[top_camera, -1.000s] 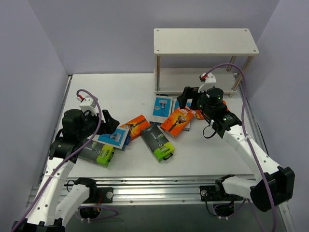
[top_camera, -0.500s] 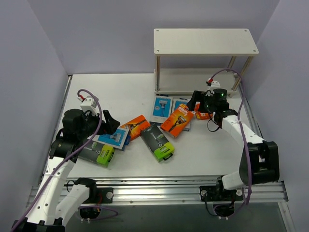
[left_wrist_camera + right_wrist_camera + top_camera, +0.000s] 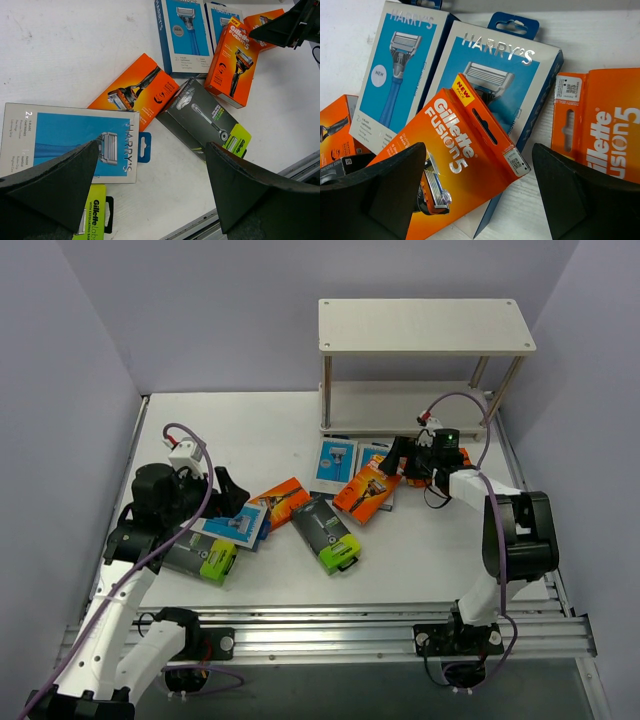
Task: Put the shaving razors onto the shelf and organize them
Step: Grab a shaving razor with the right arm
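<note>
Right gripper [image 3: 396, 456], spread and empty, now sits lower over the orange pack [image 3: 366, 490] fronting the shelf [image 3: 425, 325]; pick looks imminent, none shelved.

The top camera looks down from high at the near edge onto the whole worktop [image 3: 250, 430]. 2 wrist cameras look down from close behind the left claw [image 3: 152, 145] and the right claw [image 3: 479, 146]. Both show the orange pack [image 3: 232, 60] just below the right claw.
</note>
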`<action>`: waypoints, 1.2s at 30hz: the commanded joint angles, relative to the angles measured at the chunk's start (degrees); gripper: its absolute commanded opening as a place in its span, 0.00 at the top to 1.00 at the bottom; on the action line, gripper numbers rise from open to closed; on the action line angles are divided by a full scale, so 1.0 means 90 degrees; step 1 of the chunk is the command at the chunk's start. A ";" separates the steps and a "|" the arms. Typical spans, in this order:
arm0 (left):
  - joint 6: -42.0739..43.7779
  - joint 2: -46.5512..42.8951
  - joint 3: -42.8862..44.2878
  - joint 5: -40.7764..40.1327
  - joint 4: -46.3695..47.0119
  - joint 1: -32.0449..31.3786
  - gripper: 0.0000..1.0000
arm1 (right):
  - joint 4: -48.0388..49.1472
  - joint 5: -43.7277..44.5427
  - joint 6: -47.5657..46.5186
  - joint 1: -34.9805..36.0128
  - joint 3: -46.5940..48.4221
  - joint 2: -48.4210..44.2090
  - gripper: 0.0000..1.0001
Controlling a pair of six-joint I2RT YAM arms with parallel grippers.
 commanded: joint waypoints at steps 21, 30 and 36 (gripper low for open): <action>0.0018 0.0039 -0.0004 0.0148 0.0368 -0.0001 0.03 | 0.0258 -0.0272 -0.0010 0.0267 -0.0361 0.0063 0.25; 0.0018 0.0019 -0.0004 0.0138 0.0377 -0.0001 0.03 | -0.0055 -0.0389 -0.0020 0.0287 -0.0273 -0.0084 0.61; 0.0018 0.0000 -0.0004 0.0109 0.0348 -0.0001 0.03 | -0.0328 -0.0272 -0.0030 0.0287 -0.0283 -0.0454 0.80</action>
